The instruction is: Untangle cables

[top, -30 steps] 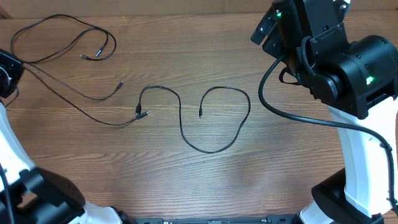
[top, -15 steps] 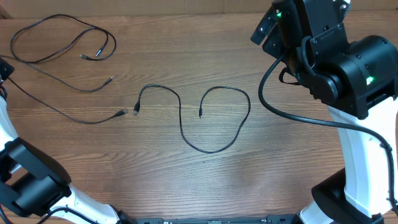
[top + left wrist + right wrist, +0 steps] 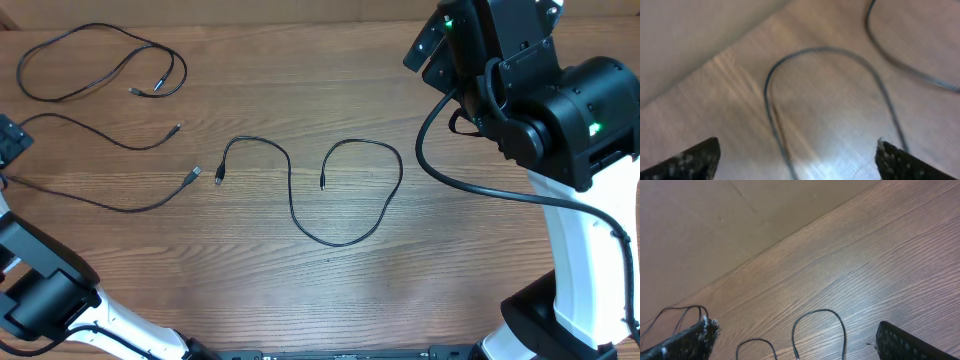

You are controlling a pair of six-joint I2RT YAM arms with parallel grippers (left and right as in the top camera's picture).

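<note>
Wood table carries three cables, none crossing as far as overhead shows. Key one is the left-edge cable (image 3: 820,48): its U-bend lies flat on the wood right under the left gripper (image 3: 800,161). Both legs run rightward toward table centre, one tip near the centre cable (image 3: 335,244) but apart. The third cable (image 3: 95,26) is coiled in the far-left corner. Left gripper is spread wide, holding nothing, and is clearly the nearer arm. Right gripper (image 3: 797,341) is also spread, empty, well apart at the far-right side.
</note>
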